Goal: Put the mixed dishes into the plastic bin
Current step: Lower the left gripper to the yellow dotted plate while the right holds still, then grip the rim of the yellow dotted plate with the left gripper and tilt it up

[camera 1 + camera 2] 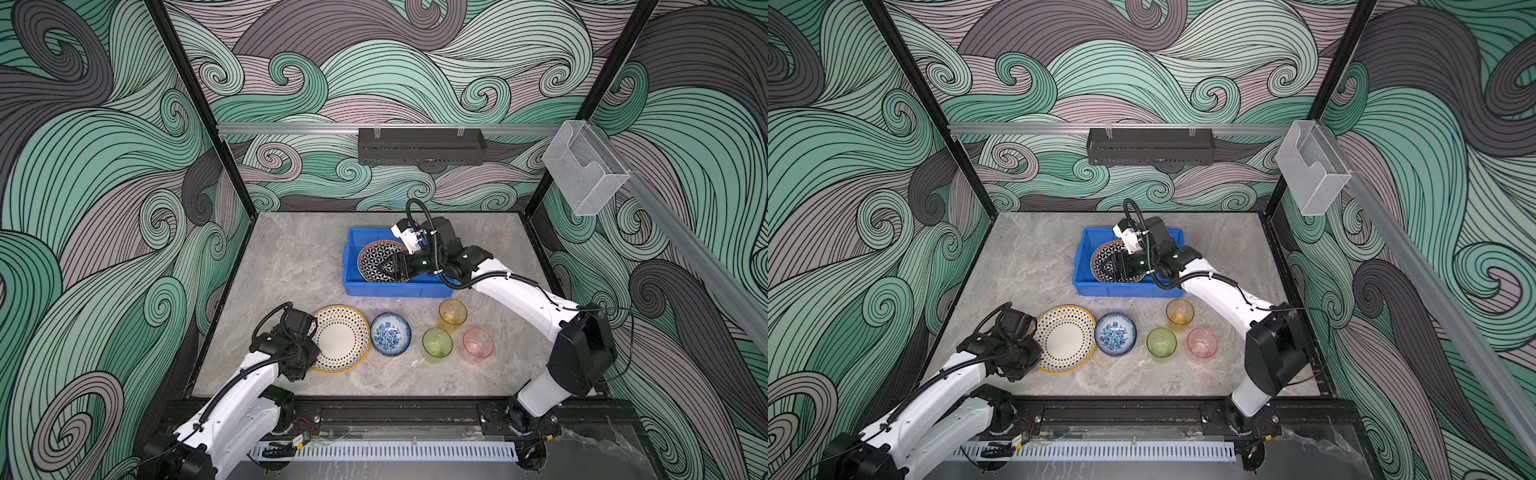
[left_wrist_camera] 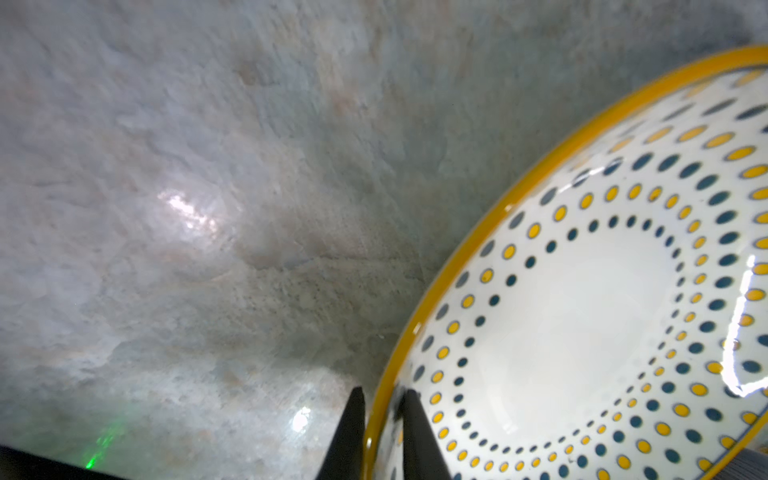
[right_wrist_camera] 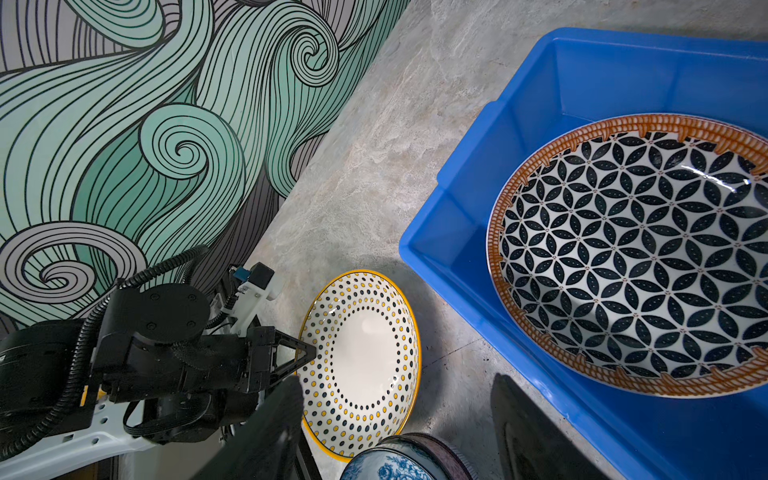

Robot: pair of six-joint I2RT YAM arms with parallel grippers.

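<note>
Blue bin (image 1: 390, 289) holds one star-patterned plate (image 1: 374, 253); right gripper (image 1: 382, 266) hovers above it, jaws apart; before the bin, left gripper (image 2: 383, 399) pinches the dotted plate (image 1: 340, 338) by its rim; bowl (image 1: 390, 333), orange cup (image 1: 453, 316), green cup (image 1: 437, 344), pink cup (image 1: 478, 345) sit outside it.

One plate (image 1: 374, 257) lies in the bin (image 1: 390, 289). Before it stand, left to right, another plate (image 1: 340, 338), the bowl (image 1: 390, 333) and the cups (image 1: 437, 343).

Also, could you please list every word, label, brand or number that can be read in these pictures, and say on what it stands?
No text can be read in any view.
White mark on the left arm's wrist link: too small to read.
Dotted plate, flower-patterned plate, floral bowl: patterns only, no lettering.
Blue bin: plain, no label visible.
</note>
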